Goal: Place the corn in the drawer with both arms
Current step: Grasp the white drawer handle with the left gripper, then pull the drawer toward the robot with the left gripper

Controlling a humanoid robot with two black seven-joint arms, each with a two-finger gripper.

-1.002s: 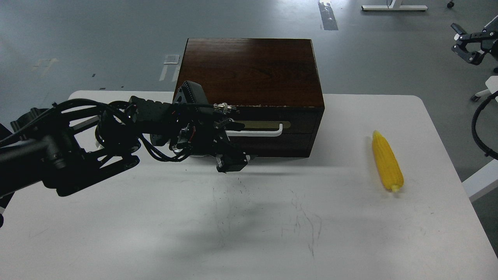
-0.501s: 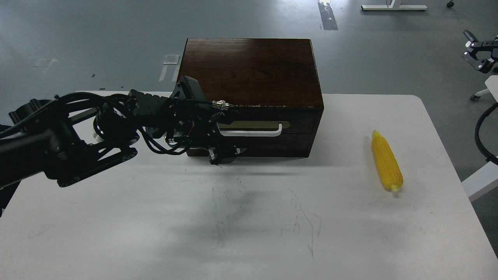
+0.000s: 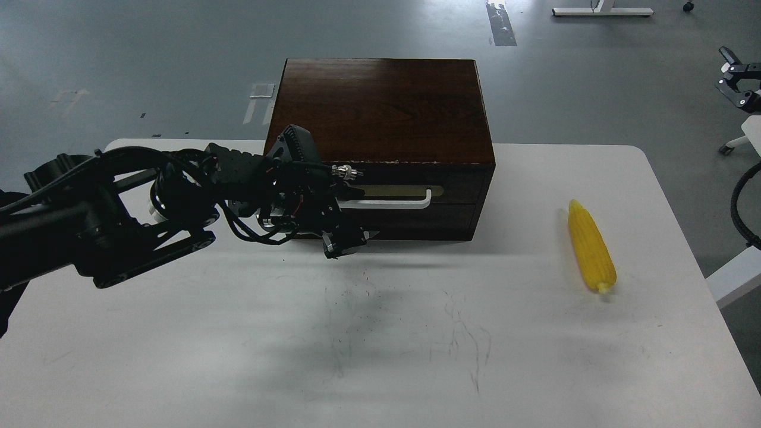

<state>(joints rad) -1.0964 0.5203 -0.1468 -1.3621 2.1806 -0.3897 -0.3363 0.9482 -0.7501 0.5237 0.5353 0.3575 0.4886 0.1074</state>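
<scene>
The white surface has thin dark scratch marks near the front. The yellow corn lies on the right side, far from the box. The left claw sits at the left end of the drawer handle (too dark to tell if it grips). The right claw hangs far right, spread wide.

The black claw-like left gripper is a dark mass whose fingers cannot be told apart, and it hides the left end of the white bar handle. The black right gripper is small and cut by the right edge.
</scene>
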